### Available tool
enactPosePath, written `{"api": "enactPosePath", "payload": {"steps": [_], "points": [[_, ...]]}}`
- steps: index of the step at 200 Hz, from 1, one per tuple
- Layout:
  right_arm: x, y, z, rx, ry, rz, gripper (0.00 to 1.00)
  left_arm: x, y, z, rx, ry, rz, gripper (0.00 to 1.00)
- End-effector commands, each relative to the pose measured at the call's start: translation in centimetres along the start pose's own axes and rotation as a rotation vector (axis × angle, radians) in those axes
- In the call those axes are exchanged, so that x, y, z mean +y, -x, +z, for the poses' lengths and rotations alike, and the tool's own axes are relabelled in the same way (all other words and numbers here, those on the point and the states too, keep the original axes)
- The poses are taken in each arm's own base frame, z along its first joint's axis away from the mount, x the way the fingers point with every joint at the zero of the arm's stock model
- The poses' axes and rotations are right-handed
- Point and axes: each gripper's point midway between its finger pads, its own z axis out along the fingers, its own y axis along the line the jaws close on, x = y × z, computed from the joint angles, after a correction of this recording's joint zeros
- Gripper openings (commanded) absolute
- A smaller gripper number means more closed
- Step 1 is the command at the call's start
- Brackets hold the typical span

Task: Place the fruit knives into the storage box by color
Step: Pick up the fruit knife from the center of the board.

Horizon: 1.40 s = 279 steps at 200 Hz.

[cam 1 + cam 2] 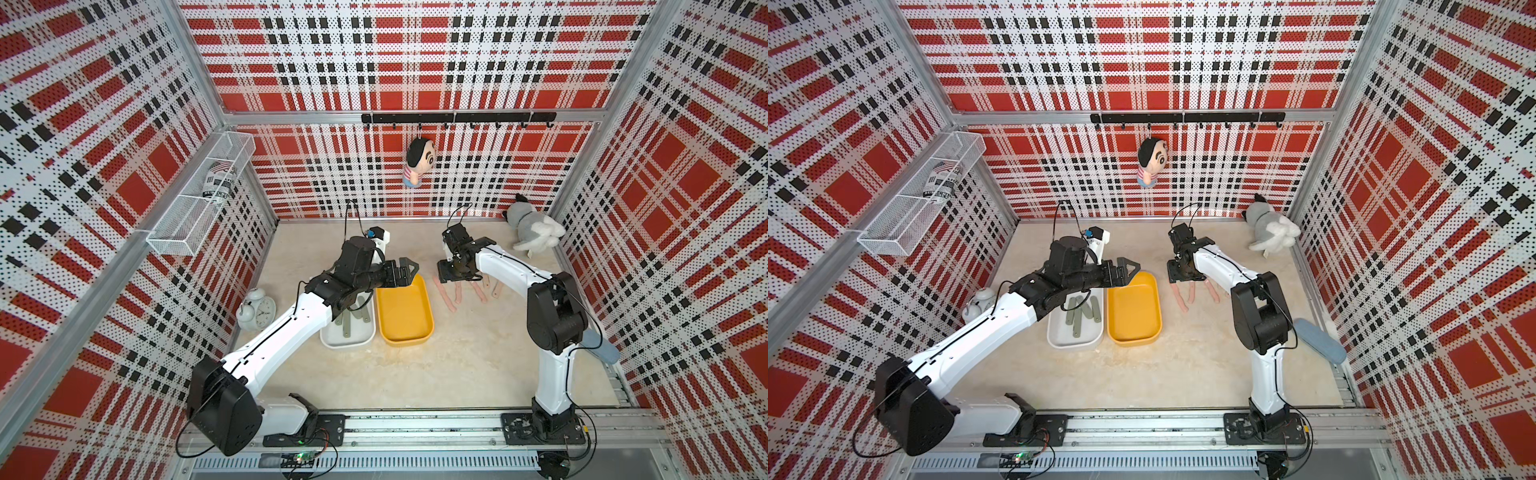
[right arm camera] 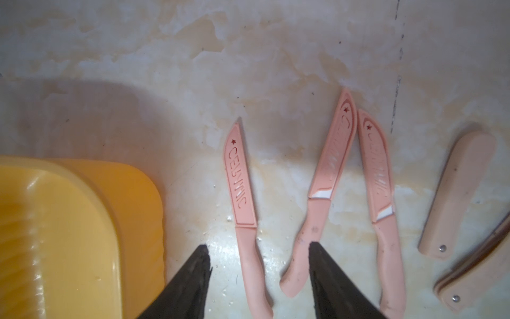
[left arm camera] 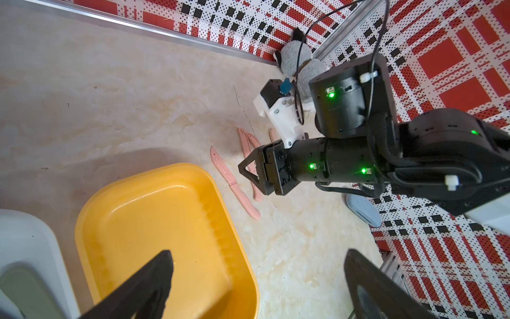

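Pink knife (image 2: 246, 221) lies below the down-pointing right tool's (image 2: 259, 247) spread jaws.

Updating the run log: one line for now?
right gripper: part open above pink knives; left gripper: open; yellow box: empty; green knives: white box

- in a top view the left arm (image 1: 291, 320) covers part of the white box (image 1: 347, 344) and its olive knives (image 1: 347, 328).
- the right gripper (image 1: 446, 272) hides the pink knives' (image 1: 448, 297) far ends.
- the right wrist view cuts off a folded pink knife (image 2: 474, 277).
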Motion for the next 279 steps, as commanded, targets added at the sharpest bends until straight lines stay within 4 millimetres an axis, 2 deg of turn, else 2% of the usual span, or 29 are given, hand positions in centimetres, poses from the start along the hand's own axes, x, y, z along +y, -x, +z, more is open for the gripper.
{"api": "enactPosePath", "payload": {"steps": [1,28,88,190,279], "points": [[1.0,-2.0,1.3,0.069,-0.024,-0.056,0.61,-0.1,-0.4,0.6,0.007,-0.014,0.005,0.98],[1.6,-3.9,2.3,0.12,-0.033,-0.09,0.61,0.0,-0.3,0.5,0.003,-0.012,0.005,0.98],[0.6,-6.9,3.3,0.189,-0.069,-0.11,0.61,0.5,-0.6,0.5,0.006,-0.002,0.001,0.98],[0.3,-7.8,4.3,0.226,-0.084,-0.133,0.59,1.1,-0.5,-0.1,-0.007,0.003,-0.007,0.99],[0.1,-9.5,5.1,0.3,-0.109,-0.178,0.39,1.4,-0.3,-0.5,-0.016,0.004,-0.013,0.98]]}}
